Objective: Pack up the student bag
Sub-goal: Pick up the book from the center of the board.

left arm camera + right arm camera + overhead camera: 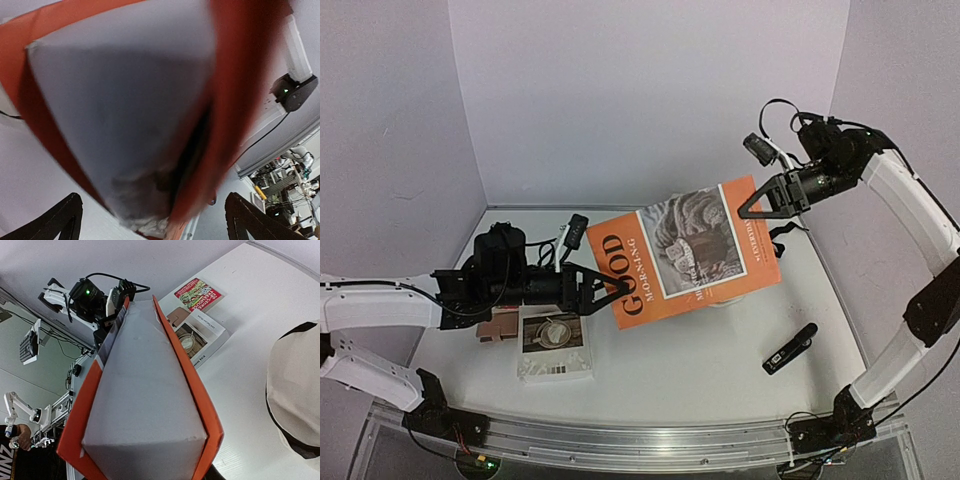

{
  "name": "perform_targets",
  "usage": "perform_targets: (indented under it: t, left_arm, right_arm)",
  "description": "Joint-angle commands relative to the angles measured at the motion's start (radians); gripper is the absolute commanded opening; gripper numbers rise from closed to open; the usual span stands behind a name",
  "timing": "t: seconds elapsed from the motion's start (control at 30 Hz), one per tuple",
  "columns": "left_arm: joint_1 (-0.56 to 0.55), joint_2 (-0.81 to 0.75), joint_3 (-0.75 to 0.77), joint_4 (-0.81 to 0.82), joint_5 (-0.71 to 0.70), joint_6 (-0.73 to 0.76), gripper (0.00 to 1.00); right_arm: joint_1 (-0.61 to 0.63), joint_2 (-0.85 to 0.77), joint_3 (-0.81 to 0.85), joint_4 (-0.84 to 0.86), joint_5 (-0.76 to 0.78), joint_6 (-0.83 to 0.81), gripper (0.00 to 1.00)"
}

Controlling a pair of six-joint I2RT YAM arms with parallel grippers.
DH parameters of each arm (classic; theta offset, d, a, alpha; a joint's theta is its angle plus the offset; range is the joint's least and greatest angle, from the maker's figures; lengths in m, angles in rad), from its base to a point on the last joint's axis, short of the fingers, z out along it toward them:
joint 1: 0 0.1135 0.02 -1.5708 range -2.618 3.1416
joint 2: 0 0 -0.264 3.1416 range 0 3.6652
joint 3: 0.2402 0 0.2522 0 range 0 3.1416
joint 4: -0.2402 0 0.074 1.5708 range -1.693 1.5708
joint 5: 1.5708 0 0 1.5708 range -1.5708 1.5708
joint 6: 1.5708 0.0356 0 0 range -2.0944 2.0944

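Observation:
An orange "GOOD MORNING" book (685,260) hangs tilted in the air above the table. My right gripper (757,203) is shut on its top right edge. In the right wrist view the book's page edge (145,405) fills the middle of the frame and hides the fingers. My left gripper (608,289) is open at the book's lower left corner. Its two fingers stand wide apart with the book (150,115) between them. The cream student bag (295,405) with black trim lies under the book. Only a sliver of it (724,299) shows in the top view.
A white book with a cup picture (555,345) lies front left, with a small brown item (500,326) beside it. A black stick-shaped device (790,350) lies front right. A black gadget (575,232) and cables lie at the back. A red-covered book (197,294) lies far off.

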Motion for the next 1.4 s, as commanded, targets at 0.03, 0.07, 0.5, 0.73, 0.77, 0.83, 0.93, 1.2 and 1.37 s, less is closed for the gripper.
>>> perform_targets:
  t: [0.03,0.07,0.5,0.73,0.77,0.83,0.93,1.2,1.37]
  left_arm:
    - [0.008,0.075,0.003,0.305,0.216,-0.098,0.95]
    - [0.008,0.087,0.003,0.339,0.235,-0.110,0.93]
    - [0.008,0.156,-0.022,0.602,0.308,-0.209,0.38]
    - [0.008,0.112,-0.035,0.523,0.198,-0.181,0.13]
    - [0.008,0.096,-0.030,0.479,0.164,-0.174,0.11]
    - [0.009,0.067,-0.016,0.389,0.073,-0.160,0.06]
    - [0.009,0.024,-0.009,0.283,-0.070,-0.163,0.04]
    - [0.014,-0.075,-0.029,0.102,-0.387,-0.221,0.00]
    - [0.017,-0.159,-0.048,-0.004,-0.541,-0.260,0.00]
  right_arm:
    - [0.002,-0.011,0.002,0.021,-0.118,0.014,0.21]
    - [0.002,-0.010,-0.002,0.022,-0.125,0.014,0.21]
    - [0.006,-0.001,-0.074,0.038,-0.131,0.019,0.30]
    - [0.018,0.009,-0.119,0.267,0.071,0.249,0.74]
    - [0.018,0.009,-0.120,0.286,0.100,0.267,0.78]
    - [0.017,0.012,-0.123,0.314,0.162,0.290,0.83]
    - [0.017,0.018,-0.133,0.342,0.242,0.313,0.89]
    - [0.012,0.020,-0.157,0.386,0.434,0.312,0.98]
    - [0.010,0.056,-0.139,0.402,0.680,0.279,0.94]
